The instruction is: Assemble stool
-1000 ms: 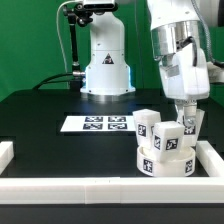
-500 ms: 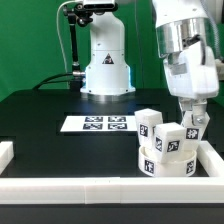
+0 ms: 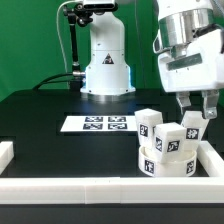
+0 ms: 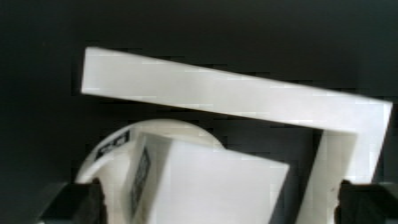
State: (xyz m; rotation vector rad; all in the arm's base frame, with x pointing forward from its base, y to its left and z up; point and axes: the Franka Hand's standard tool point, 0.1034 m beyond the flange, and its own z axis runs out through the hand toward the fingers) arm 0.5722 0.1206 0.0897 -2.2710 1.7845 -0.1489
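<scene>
Exterior view: tool [image 3: 198, 106] hangs above the far-right part of the black surface [image 3: 60, 112], at the exterior view's right, its two fingers [image 3: 186, 104] pointing down and standing apart with the top of a tagged white block between their tips. Directly below and slightly toward the exterior view's left of the tool sits the stool seat [image 3: 166, 160], a thick white round disc bearing black-and-white tags, resting in the corner formed by the white border rails [image 3: 100, 190]. Two blocky white legs stand upright on top of the seat: one leg [image 3: 147, 127] further from the tool, toward the exterior view's left, and a second leg [image 3: 169, 137] nearer, just below and beside the tool's fingertips. A third tagged white block [image 3: 193, 123] shows mostly under the fingers, partly hidden behind the second leg; cannot tell whether it touches the fingers. Marker board [image 3: 96, 123] lies flat on the surface well apart from the tool, toward the exterior view's left, in front of the white robot base [image 3: 106, 60]. Wrist view: tool fingertips [image 4: 75, 200] appear as dark shapes at the frame edges, spread apart, with a white leg face [image 4: 205, 180] and the rounded seat edge [image 4: 151, 135] between and beneath them; the rail corner [image 4: 231, 90] runs as a white L beyond. No contact between fingers and the parts is visible in this view; image is blurred, tags unreadable
</scene>
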